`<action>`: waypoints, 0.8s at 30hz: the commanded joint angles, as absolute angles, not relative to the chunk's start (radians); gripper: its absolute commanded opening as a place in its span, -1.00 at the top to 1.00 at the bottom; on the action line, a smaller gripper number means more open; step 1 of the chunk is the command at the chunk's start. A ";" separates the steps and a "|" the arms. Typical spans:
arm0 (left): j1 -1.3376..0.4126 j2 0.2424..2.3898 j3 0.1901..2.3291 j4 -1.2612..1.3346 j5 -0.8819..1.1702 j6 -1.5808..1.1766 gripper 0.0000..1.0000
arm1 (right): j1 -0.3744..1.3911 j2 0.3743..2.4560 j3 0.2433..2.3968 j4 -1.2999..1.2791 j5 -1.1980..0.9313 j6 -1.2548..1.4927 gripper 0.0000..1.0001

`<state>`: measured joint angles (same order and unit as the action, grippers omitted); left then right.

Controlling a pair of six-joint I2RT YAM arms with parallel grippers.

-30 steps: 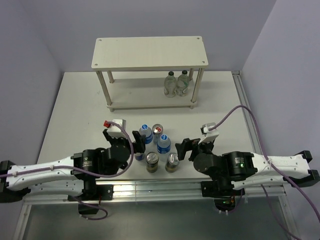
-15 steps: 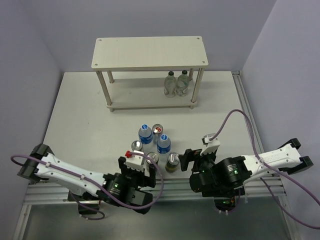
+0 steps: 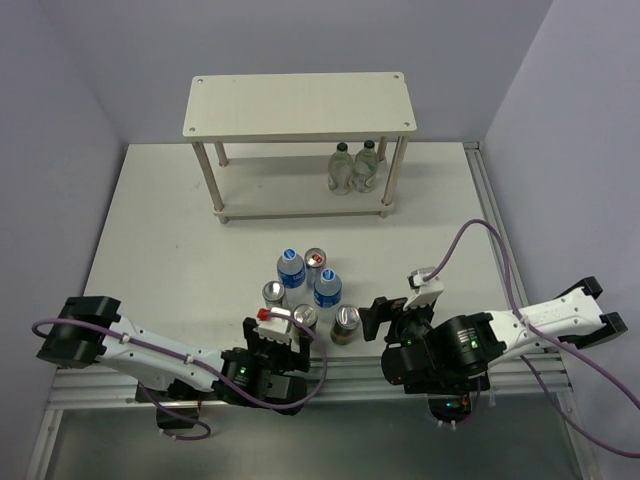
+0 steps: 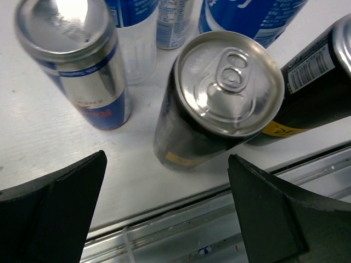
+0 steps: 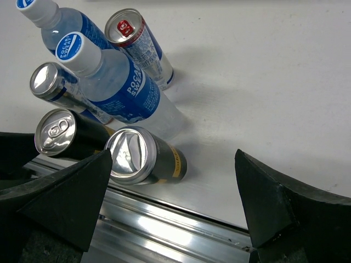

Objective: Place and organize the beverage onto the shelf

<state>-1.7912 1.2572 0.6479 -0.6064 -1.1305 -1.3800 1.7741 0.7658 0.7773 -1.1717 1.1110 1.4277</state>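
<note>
Six drinks stand in a cluster near the table's front edge: two water bottles [image 3: 290, 267] [image 3: 328, 287], two slim blue-and-silver cans [image 3: 317, 260] [image 3: 273, 293], and two black-and-gold cans [image 3: 304, 318] [image 3: 346, 320]. The cream shelf [image 3: 300, 100] stands at the back. My left gripper [image 3: 275, 338] is open just in front of the left black can [image 4: 219, 104], its fingers [image 4: 55, 213] wide apart and nothing between them. My right gripper [image 3: 380, 315] is open and empty to the right of the right black can [image 5: 142, 156].
Two other clear bottles [image 3: 352, 167] stand on the shelf's lower board at its right end. The metal rail [image 5: 164, 230] of the table's front edge runs right under both grippers. Purple walls close in the back and sides.
My left arm has swung from the left of the cluster round to the front edge, now facing the black can. My right gripper has drawn back and lower, away from the cans.
</note>
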 commanded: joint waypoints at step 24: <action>-1.548 1.379 0.531 0.150 -1.048 -0.877 0.15 | 1.779 0.735 0.759 -1.137 1.166 1.430 -1.00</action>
<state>-1.5650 1.3701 0.5316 0.0830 -1.0523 -0.9154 1.7741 0.7406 0.7700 -1.1599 1.1183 1.4155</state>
